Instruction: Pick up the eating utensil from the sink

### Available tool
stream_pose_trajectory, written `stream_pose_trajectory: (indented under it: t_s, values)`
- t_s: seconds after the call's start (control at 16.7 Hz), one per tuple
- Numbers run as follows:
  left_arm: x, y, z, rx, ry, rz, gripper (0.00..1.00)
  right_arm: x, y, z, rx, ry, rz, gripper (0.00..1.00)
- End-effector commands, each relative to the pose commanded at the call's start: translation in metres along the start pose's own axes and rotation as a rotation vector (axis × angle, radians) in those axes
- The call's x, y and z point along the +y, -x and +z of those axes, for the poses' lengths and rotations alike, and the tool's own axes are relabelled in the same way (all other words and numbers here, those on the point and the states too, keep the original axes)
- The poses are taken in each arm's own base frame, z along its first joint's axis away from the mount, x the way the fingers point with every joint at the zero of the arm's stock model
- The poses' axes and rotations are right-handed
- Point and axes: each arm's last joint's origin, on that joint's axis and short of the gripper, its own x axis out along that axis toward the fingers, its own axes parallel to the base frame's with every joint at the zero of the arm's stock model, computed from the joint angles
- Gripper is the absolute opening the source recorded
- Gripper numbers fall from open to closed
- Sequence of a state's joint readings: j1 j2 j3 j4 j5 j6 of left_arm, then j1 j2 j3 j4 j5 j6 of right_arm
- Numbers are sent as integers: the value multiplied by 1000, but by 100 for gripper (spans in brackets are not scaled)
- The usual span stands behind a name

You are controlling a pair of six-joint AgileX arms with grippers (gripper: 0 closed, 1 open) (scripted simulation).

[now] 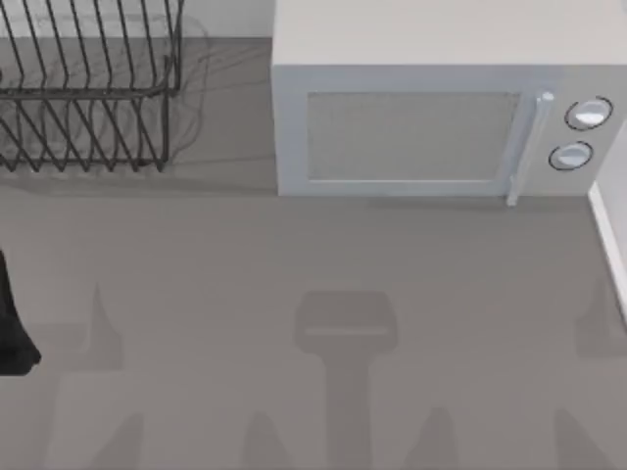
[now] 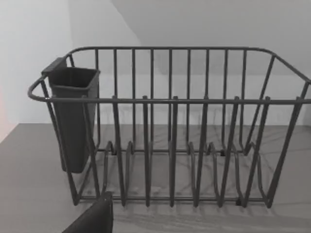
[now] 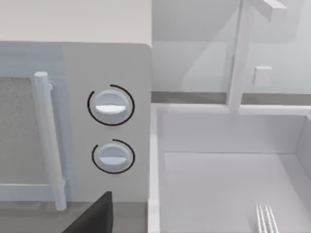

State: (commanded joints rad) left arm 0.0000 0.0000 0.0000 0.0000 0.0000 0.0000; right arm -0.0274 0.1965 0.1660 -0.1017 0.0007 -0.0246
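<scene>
The eating utensil point(image 3: 265, 219) is a small silver fork. Its tines show on the white floor of the sink point(image 3: 214, 184), while its handle is out of view. A dark part of my right gripper point(image 3: 92, 216) shows in the right wrist view, in front of the microwave point(image 3: 73, 121) and short of the sink's rim. A black part of my left arm point(image 1: 14, 328) sits at the table's left edge. A dark part of my left gripper point(image 2: 93, 218) faces the dish rack point(image 2: 170, 136).
The white microwave point(image 1: 431, 108) stands at the back middle to right, with two knobs point(image 1: 580, 132). A dark wire dish rack point(image 1: 88, 88) with a cup holder point(image 2: 73, 116) stands at the back left. The sink's rim point(image 1: 612, 245) lies at the right edge, with a faucet point(image 3: 240, 53) behind it.
</scene>
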Motion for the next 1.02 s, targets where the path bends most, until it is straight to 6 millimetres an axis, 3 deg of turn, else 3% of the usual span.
stream_pose_trajectory:
  t_s: [0.3, 0.6, 0.78, 1.02]
  values:
    - [0, 0, 0, 0, 0, 0, 100, -8, -26, 56, 255, 36, -37, 100]
    - [0, 0, 0, 0, 0, 0, 100, -26, -95, 104, 584, 62, -60, 100]
    - [0, 0, 0, 0, 0, 0, 100, -44, -153, 114, 791, 64, -60, 100]
    - [0, 0, 0, 0, 0, 0, 100, -73, -230, 97, 1052, 51, -42, 100]
